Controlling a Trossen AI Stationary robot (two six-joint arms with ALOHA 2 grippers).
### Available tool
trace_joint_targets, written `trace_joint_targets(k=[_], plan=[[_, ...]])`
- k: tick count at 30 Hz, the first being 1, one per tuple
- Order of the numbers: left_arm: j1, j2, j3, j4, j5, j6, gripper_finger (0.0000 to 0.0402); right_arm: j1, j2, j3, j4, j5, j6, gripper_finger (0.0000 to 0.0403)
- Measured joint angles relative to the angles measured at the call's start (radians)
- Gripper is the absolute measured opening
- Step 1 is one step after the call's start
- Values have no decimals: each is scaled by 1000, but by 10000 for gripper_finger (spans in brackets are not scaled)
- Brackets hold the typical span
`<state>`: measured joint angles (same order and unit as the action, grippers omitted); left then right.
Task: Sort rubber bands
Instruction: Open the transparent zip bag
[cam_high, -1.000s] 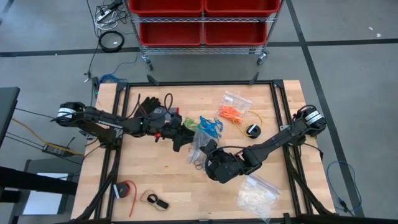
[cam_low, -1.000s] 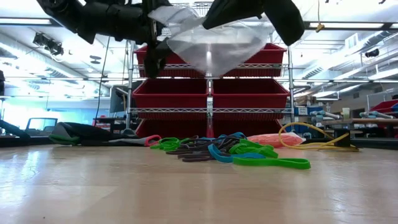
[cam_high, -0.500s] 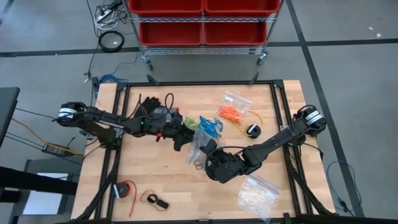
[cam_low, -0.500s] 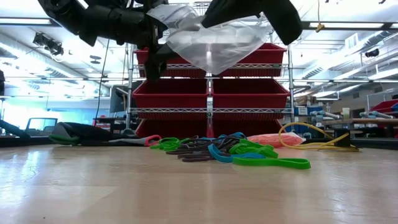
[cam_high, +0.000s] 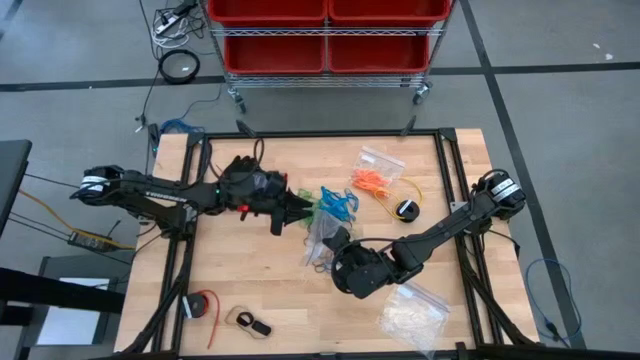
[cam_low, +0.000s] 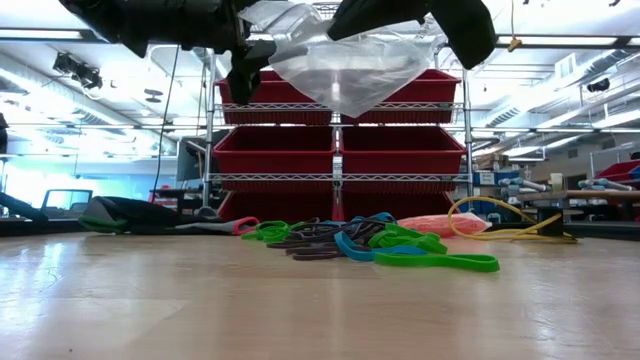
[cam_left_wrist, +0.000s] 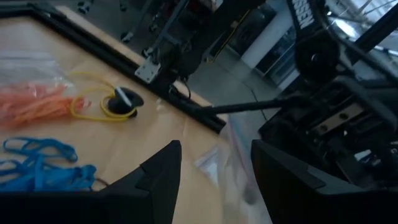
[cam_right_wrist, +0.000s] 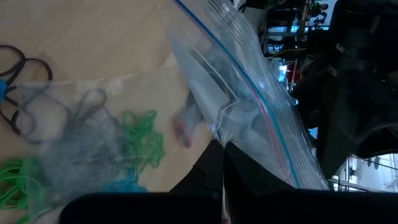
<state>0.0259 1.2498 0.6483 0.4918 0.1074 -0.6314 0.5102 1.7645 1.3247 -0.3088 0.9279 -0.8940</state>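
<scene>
Loose rubber bands in blue (cam_high: 337, 201), green (cam_high: 305, 195) and black (cam_high: 318, 263) lie in a pile at mid-table, and show in the low view as a low heap (cam_low: 370, 245). My right gripper (cam_high: 338, 240) is shut on a clear zip bag (cam_low: 345, 65) held above that pile. My left gripper (cam_high: 295, 209) stands open just left of the bag, its two fingers (cam_left_wrist: 163, 174) apart with nothing between them. My right gripper pinches the clear bag at its zip-strip rim (cam_right_wrist: 239, 121) between its two fingers. One wall or both, I cannot tell. The bag hangs below the fingers, slack and lifted clear of the table (cam_low: 345, 95).
A clear bag of orange bands (cam_high: 375, 178) and a yellow cable (cam_high: 392, 203) lie at the far right. A bag of whitish pieces (cam_high: 410, 315) lies near the front right. A red roll (cam_high: 202, 303) sits front left. A cart with red bins (cam_high: 325, 40) stands beyond the far edge.
My left gripper has risen a little, staying open. The bag and my right gripper have kept still.
</scene>
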Motion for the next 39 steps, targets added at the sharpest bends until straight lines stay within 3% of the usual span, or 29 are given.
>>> trace_joint_targets(k=[9,19,39], plan=[[-24,0,0,-3,44,3,202,0,0,0,0,2,1,0],[-54,0,0,22,112,37,202,4,0,0,0,110,44,0],[-121,0,0,-45,35,86,202,-25,0,0,-1,114,72,0]])
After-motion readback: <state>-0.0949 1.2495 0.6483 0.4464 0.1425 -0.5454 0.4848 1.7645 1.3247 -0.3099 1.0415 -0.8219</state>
